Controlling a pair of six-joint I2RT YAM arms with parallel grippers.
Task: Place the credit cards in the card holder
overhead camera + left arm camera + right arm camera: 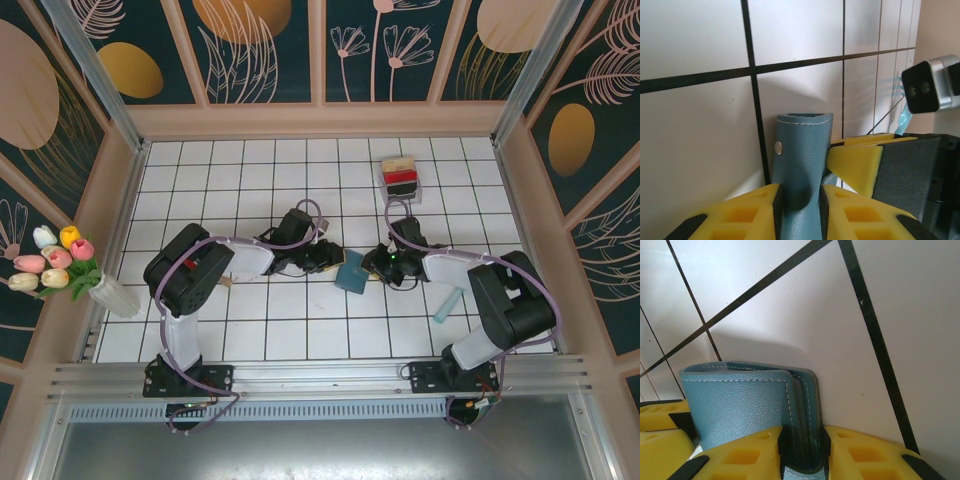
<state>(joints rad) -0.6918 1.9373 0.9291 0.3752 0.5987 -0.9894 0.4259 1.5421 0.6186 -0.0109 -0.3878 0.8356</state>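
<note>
1. The card holder [352, 271] is near the middle of the table, caught between the two arms. It is teal and folded, and as far as I can see it is not yet spread open.
2. The left gripper [801, 194] comes in from 9 o'clock. Its yellow fingers press on either side of one teal flap, and the leather fills the narrow gap between them.
3. The right gripper [802, 440] comes in from 3 o'clock and pinches the stacked layers at the opposite edge.
4. The credit cards [401, 178] — tan, red and black — stand in a small clear rack [418, 193]. It is at about 1 o'clock from the holder and well apart from it.
5. My reading is that nothing is loaded yet — opening the holder looks like the step in hand. Every card has yet to be fetched and slotted.
</note>
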